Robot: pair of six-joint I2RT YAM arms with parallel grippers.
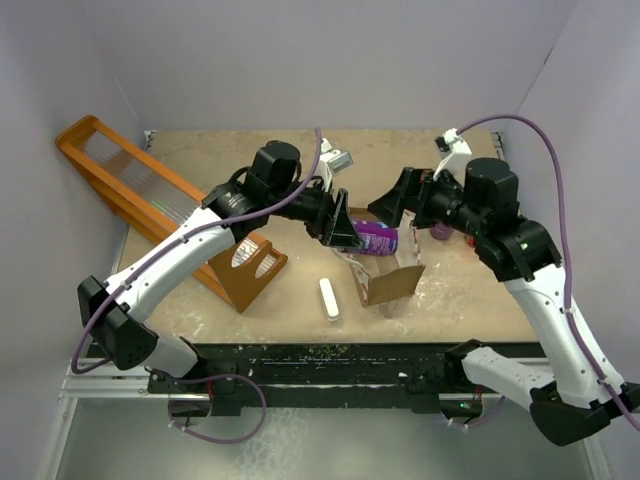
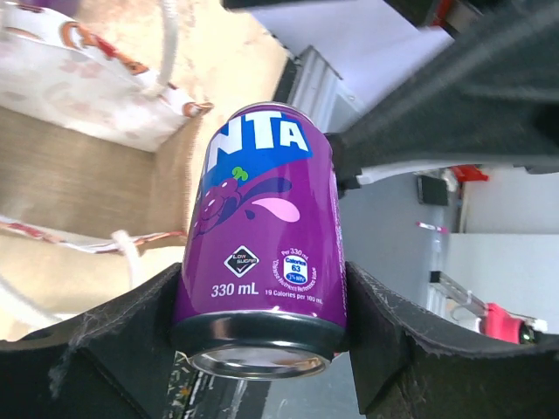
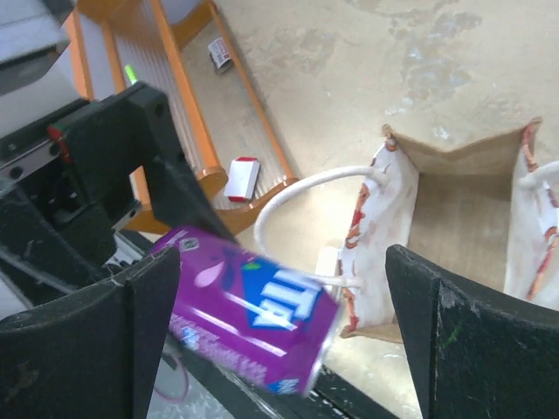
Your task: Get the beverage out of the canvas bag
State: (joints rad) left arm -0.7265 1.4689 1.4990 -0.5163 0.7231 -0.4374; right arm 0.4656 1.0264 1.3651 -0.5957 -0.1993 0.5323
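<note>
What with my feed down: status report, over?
Left gripper shut on purple can. Right gripper open beside it. Can clear of canvas bag. Close by: white handle loop.

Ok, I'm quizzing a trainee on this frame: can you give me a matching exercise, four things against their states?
1 purple can
2 canvas bag
3 right claw
4 orange rack

A wide open, gripping nothing
B gripped in the left claw
C at the table's left side
D mouth open, beside the can

Pairs: 1-B, 2-D, 3-A, 4-C.
</note>
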